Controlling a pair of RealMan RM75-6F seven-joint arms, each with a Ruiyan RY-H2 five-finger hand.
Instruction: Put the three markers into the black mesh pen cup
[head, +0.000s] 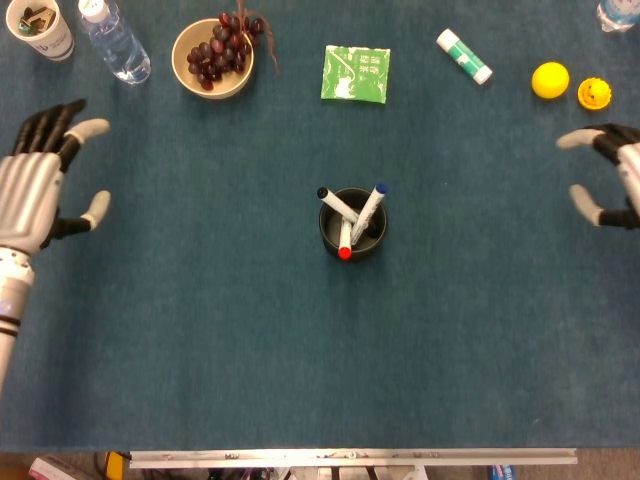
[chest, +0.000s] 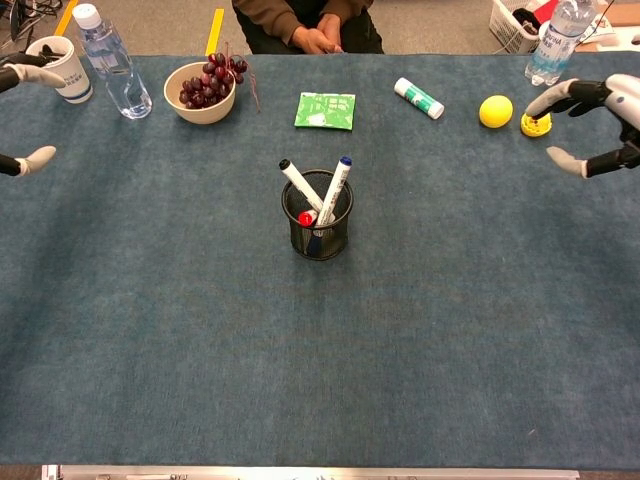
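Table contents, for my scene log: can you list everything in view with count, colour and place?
markers: three, white with black, blue and red caps, standing in the cup
black mesh pen cup: one, table centre
bowl of grapes: one, tan bowl, dark red grapes, far left
water bottles: two, clear, far left and far right corner
paper cup: one, white, far left corner
green packet: one, far centre
glue stick: one, white and green, far right of centre
yellow ball: one, far right
yellow toy: one, beside the ball
seated person: one, dark clothes, behind the table
left robot hand: open, left edge
right robot hand: open, right edge
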